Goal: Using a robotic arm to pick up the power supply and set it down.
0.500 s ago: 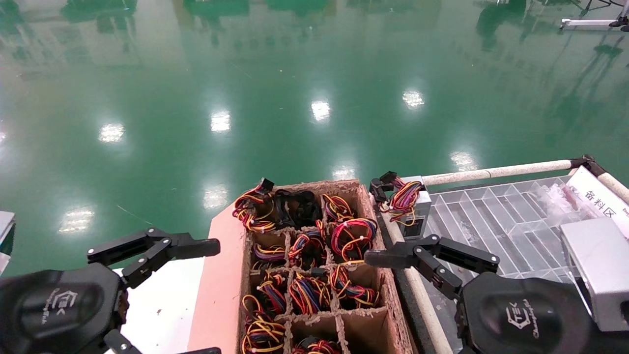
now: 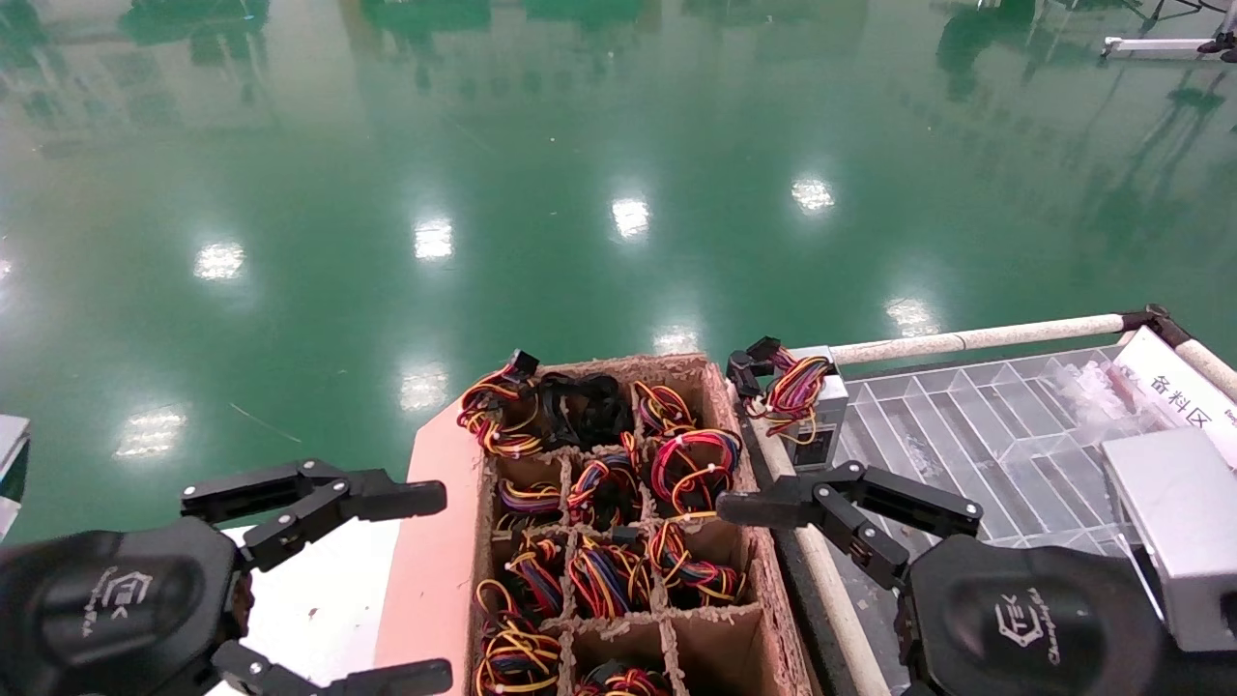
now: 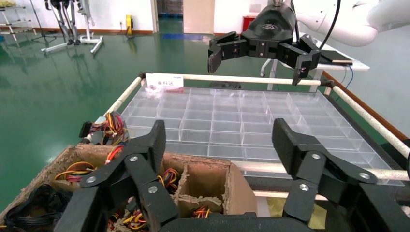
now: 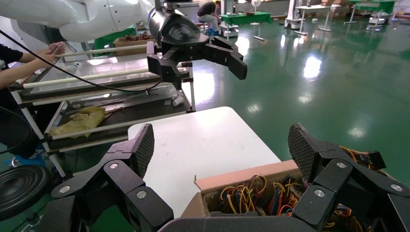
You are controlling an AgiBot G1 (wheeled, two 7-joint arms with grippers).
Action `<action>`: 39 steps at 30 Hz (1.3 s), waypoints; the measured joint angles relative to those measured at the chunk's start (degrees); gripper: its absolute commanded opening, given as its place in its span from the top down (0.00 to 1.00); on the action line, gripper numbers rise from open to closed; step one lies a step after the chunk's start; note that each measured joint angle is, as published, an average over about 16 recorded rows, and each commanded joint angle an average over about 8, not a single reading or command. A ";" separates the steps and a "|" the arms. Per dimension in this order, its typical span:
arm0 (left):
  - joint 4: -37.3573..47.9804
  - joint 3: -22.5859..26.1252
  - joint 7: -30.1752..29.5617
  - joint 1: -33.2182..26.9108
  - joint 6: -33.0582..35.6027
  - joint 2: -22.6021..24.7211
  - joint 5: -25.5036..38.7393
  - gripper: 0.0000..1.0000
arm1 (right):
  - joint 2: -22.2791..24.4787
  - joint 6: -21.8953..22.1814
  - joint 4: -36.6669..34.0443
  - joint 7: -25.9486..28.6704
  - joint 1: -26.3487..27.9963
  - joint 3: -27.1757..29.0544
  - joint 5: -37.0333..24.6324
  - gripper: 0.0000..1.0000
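One power supply (image 2: 819,418), a small silver box with looped coloured wires, stands at the far left corner of the clear tray (image 2: 976,425); the left wrist view shows its wires (image 3: 107,128). Several more wire bundles fill the compartments of the cardboard box (image 2: 768,619). My right gripper (image 4: 221,145), on the arm with the grey wrist block (image 2: 1174,532), is open and empty. Its upper finger (image 2: 773,503) hovers over the box's right wall, nearer to me than the power supply. My left gripper (image 2: 430,585) is open and empty beside the box's left flap.
White-wrapped rails (image 2: 966,338) frame the tray, with a white label sign (image 2: 1184,391) at the right. A white table (image 2: 319,590) lies left of the box. Glossy green floor lies beyond.
My left gripper has begun to close. The right arm and the power supply have not moved.
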 measured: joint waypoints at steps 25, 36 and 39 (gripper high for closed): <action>0.00 0.00 0.00 0.00 0.00 0.00 0.00 1.00 | 0.00 0.00 0.00 0.00 0.00 0.00 0.00 0.00; 0.00 0.00 0.00 0.00 0.00 0.00 0.00 0.46 | -0.20 1.59 -0.94 -0.17 0.21 -0.29 -1.63 0.00; 0.00 0.00 0.00 0.00 0.00 0.00 0.00 0.09 | -0.59 3.41 -2.03 -0.41 0.58 -0.70 -3.58 0.00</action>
